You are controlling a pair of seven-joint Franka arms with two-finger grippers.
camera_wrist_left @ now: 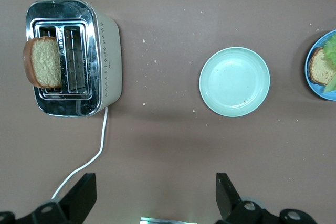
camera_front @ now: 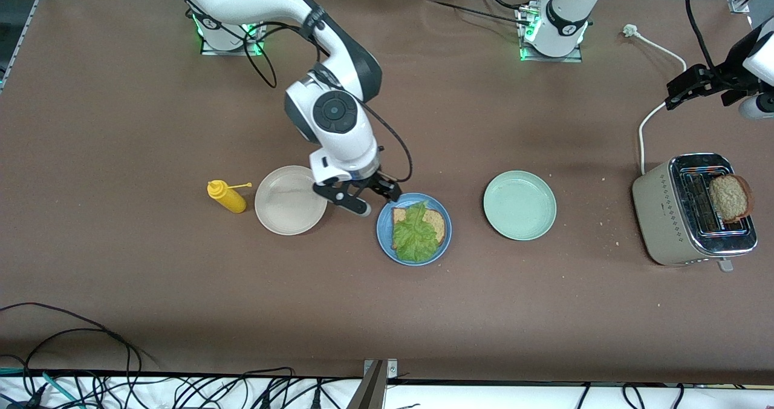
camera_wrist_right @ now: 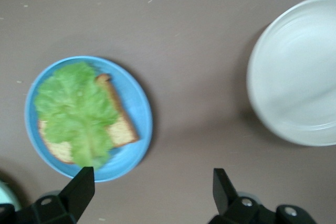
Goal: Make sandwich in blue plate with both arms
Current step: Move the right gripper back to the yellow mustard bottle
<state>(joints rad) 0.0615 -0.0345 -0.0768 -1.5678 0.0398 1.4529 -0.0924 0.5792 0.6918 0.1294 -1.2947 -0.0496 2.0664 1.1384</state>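
Note:
The blue plate (camera_front: 383,232) lies mid-table with one brown bread slice (camera_front: 438,222) on it and a crinkled green lettuce leaf (camera_front: 415,235) on top. My right gripper (camera_front: 377,202) hangs open and empty over the table between the cream plate and the blue plate; in the right wrist view the right gripper (camera_wrist_right: 152,179) is beside the blue plate (camera_wrist_right: 139,103), the lettuce (camera_wrist_right: 76,109) and the bread (camera_wrist_right: 122,130). A second bread slice (camera_front: 730,198) sticks up from the toaster (camera_front: 668,216). My left gripper (camera_front: 682,91) waits open in the air near the toaster, over the cable.
A cream-white plate (camera_front: 289,201) and a yellow squeeze bottle (camera_front: 227,196) sit toward the right arm's end. A mint-green plate (camera_front: 519,205) lies between the blue plate and the toaster. The toaster's white cable (camera_front: 644,127) runs toward the robot bases.

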